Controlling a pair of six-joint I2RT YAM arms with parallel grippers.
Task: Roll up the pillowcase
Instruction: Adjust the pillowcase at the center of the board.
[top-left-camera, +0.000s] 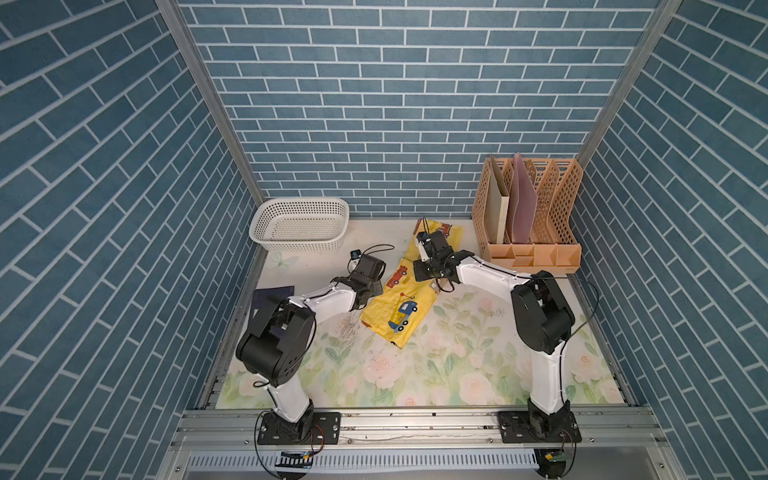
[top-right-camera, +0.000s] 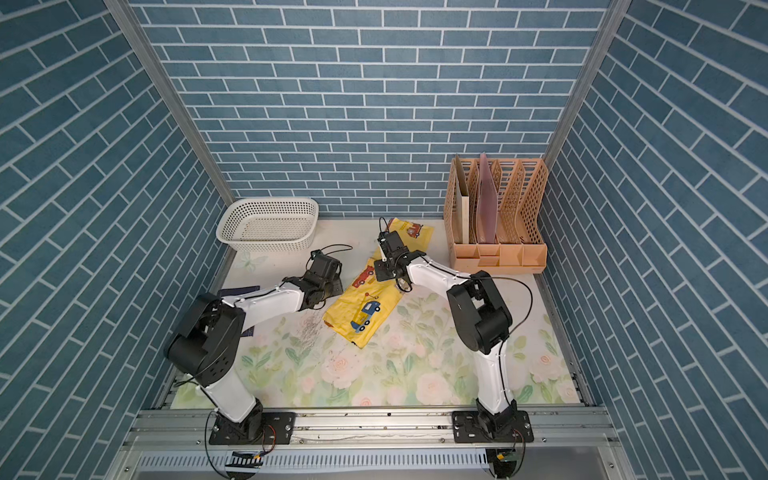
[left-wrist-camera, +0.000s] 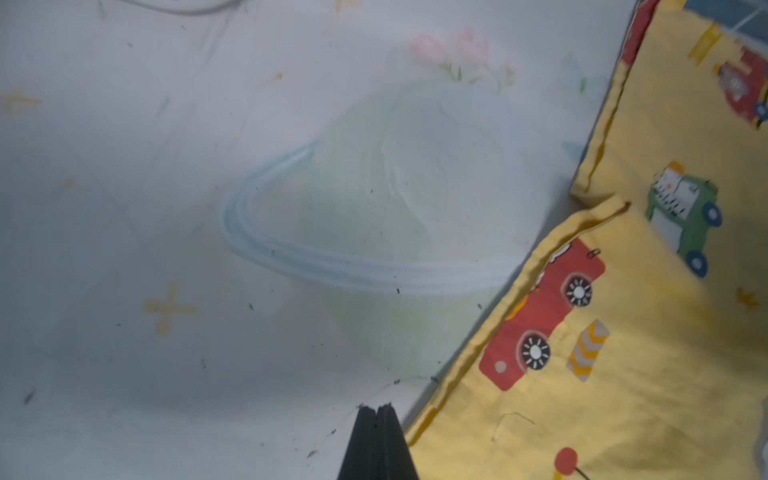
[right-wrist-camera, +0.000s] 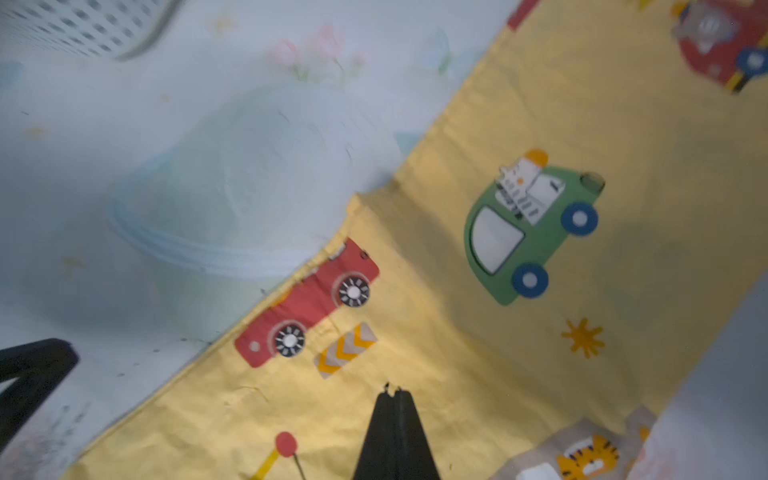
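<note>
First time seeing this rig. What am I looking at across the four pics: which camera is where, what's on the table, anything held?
This is a robot with a left arm and a right arm, both bolted to the table's near edge. The two wide pictures come from one overhead stereo camera, so they show nearly the same scene. The two close-ups come from a camera on each arm's wrist, looking past its hand. On the floral table sit a yellow pillowcase printed with vehicles, folded into a narrow strip and not yet rolled, a white basket and a peach file organizer. The left hand is shut beside the pillowcase's edge. The right hand is shut over the fabric. Neither visibly grips anything.
</note>
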